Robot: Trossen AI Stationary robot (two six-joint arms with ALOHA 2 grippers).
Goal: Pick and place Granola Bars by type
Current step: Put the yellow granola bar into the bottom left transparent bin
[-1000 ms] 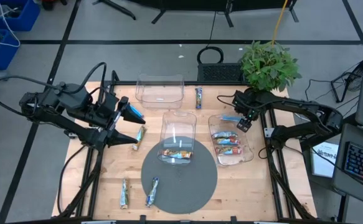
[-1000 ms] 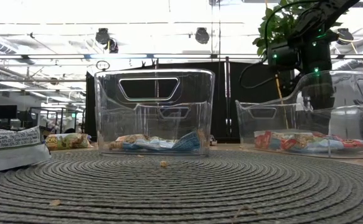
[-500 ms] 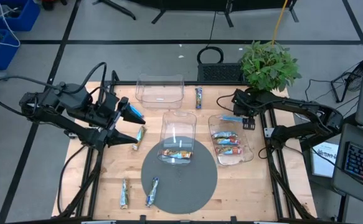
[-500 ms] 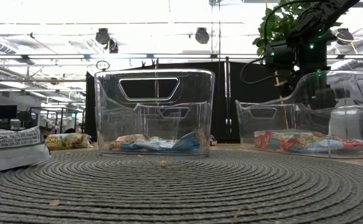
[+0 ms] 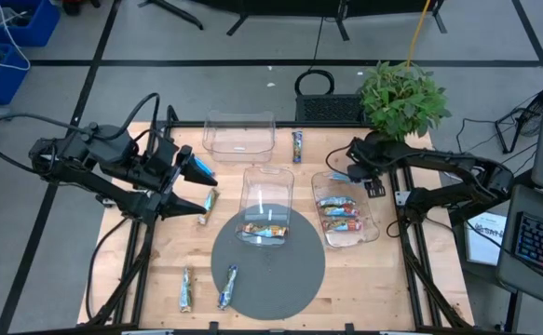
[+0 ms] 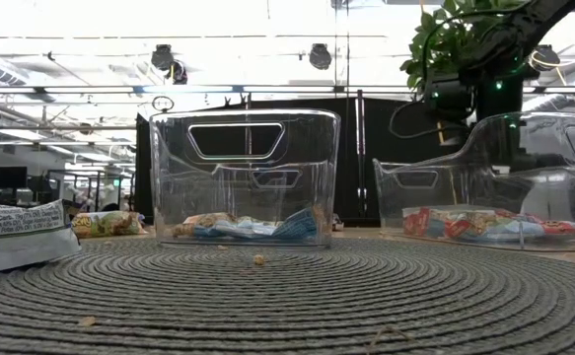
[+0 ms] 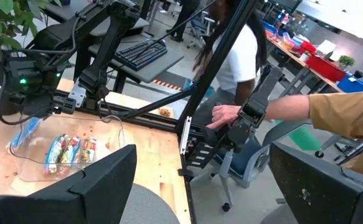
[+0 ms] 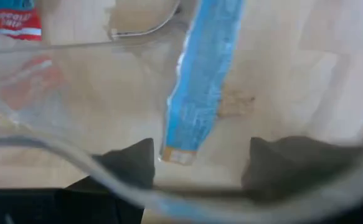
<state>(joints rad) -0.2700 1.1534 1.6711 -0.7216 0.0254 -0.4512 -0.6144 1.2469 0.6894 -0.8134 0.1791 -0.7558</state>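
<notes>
Sorting explains the layout: the right claw (image 8: 197,163) hangs open and empty, a blue bar (image 8: 201,78) lying on the surface between its fingertips. Left claw (image 5: 196,169), open, waits far aside, empty.

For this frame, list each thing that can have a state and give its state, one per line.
left gripper: open, empty, raised over the table's left side
right gripper: open, over the far rim of the right bin, holding nothing
blue bar: lying flat beneath the right gripper, not gripped
right bin: upright, holding red-marked bars
middle bin: upright, holding one bar
far bin: upright, empty
</notes>
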